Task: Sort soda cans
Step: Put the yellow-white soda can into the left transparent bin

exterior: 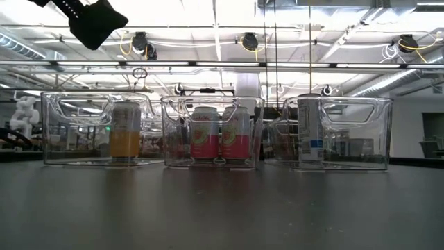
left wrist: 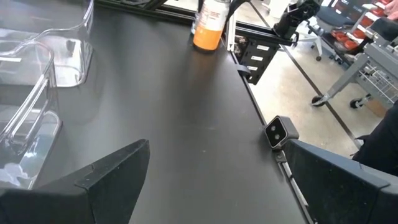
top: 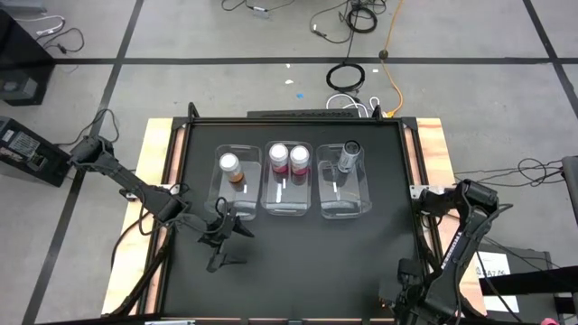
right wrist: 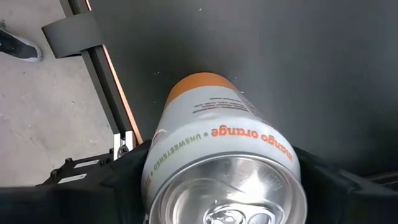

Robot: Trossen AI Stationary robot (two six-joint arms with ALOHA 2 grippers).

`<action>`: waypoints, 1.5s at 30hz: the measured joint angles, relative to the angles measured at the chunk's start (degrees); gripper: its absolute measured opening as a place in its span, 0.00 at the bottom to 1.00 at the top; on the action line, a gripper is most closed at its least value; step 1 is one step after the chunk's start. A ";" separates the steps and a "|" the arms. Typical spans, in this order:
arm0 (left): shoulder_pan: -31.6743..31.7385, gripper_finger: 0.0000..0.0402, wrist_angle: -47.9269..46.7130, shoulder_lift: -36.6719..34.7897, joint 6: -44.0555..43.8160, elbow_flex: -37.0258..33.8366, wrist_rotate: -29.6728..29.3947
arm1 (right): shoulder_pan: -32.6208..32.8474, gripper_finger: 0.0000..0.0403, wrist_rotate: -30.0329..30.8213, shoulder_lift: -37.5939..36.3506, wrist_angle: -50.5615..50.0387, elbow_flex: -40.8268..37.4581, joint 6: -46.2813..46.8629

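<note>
Altogether three clear bins [top: 292, 209] sit in a row on the black table [top: 298, 262]: one orange can [top: 231, 166] in the left bin, two pink cans [top: 289, 159] in the middle, one silver can [top: 349, 153] in the right. The left tool [top: 219, 236] hovers near the left bin, fingers apart. At the table's near right corner, the right tool [right wrist: 217, 180] brackets a second orange can [right wrist: 224, 155]; whether it is clamped cannot be told.

We see the white-and-orange aluminium can [right wrist: 221, 168] cut off by the picture's edge, its base in view
</note>
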 joint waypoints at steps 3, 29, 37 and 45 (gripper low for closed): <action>0.01 0.96 0.15 0.00 0.00 -0.01 0.02 | 0.00 0.70 0.00 0.00 0.17 0.00 0.38; 0.01 0.96 -16.36 -20.73 3.08 0.04 1.96 | -17.21 0.70 24.84 -13.33 -11.11 10.11 -4.72; 0.01 0.96 -27.60 -32.65 5.99 0.04 1.44 | -33.67 0.70 31.75 -11.74 9.85 13.19 -27.56; -0.01 0.96 -33.89 -40.26 6.49 0.04 1.27 | -50.01 0.70 23.23 -5.69 36.64 13.22 -43.80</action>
